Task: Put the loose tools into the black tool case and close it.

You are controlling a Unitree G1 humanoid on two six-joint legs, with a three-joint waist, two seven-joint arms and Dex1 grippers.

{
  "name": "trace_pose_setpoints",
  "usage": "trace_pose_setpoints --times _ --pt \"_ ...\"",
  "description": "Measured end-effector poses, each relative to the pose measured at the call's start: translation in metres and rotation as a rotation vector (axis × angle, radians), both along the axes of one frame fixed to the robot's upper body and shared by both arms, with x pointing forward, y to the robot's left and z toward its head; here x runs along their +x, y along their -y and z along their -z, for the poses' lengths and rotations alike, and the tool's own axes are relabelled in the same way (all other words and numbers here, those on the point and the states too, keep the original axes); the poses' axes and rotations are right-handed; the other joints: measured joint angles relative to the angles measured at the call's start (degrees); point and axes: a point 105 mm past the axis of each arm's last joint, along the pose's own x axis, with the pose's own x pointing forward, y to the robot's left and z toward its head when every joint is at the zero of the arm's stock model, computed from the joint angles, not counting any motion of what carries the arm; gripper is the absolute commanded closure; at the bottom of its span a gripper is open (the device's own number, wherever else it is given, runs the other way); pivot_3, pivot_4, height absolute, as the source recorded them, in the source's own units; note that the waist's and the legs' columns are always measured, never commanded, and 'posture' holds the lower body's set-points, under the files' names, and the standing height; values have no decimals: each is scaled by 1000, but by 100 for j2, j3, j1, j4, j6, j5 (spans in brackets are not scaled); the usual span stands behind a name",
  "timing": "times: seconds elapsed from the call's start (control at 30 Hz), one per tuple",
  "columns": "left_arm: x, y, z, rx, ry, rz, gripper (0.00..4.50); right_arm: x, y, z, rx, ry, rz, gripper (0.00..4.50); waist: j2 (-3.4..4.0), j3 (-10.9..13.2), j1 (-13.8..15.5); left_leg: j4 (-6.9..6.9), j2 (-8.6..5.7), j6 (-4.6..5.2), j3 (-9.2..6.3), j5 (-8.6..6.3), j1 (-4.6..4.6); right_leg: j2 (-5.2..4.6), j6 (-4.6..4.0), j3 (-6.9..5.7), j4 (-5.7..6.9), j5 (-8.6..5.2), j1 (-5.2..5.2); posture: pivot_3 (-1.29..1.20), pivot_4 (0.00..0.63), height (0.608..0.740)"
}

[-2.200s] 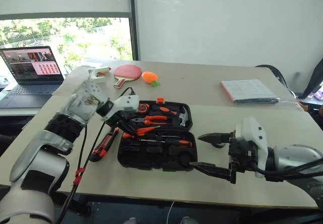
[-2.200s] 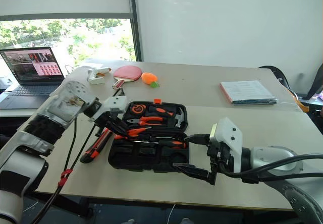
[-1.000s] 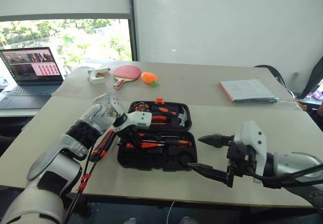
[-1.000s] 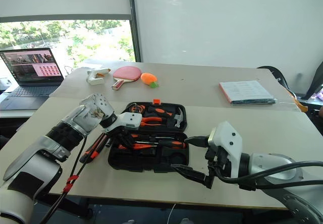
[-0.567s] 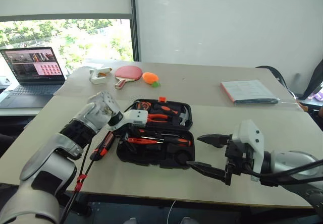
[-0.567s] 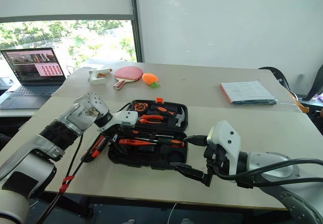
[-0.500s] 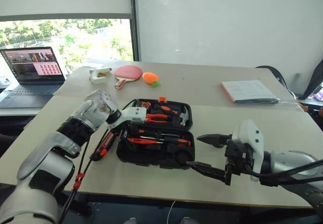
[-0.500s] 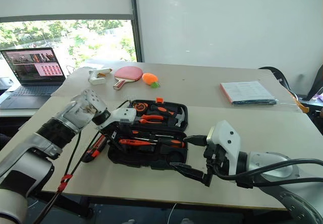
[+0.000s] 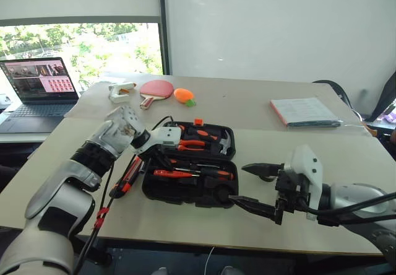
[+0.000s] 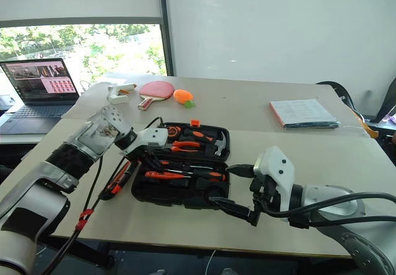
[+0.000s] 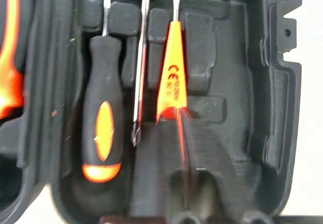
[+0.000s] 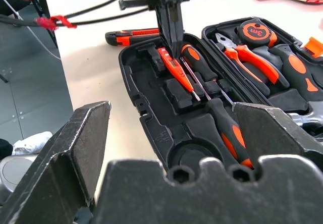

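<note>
While closed, left hand (image 10: 150, 157) holding the slim orange tool

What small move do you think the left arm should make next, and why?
Probably settle the slim orange tool into place and let it go: the left gripper still holds it in the open black tool case.

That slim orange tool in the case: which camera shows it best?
The left wrist view: the slim orange tool lies close up beside a screwdriver. The right wrist view shows it smaller; the eye views, a thin orange streak.
</note>
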Motion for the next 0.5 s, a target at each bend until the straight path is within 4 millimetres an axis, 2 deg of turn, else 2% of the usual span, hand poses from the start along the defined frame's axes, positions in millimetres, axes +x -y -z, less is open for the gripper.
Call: trace_pose_setpoints --times 0.27,0.5 --pt "-2 -6 10 27 -19 -9 4467 0 0 0 3 0 1 0 0 0 -5 -1 1 0 0 0 0 0 0 0 0 0 0 0 150 737" --pt "-1 -3 10 25 -1 -4 4467 0 0 0 7 0 2 0 0 0 3 0 -1 0 0 0 0 -1 0 0 0 0 2 0 150 737"
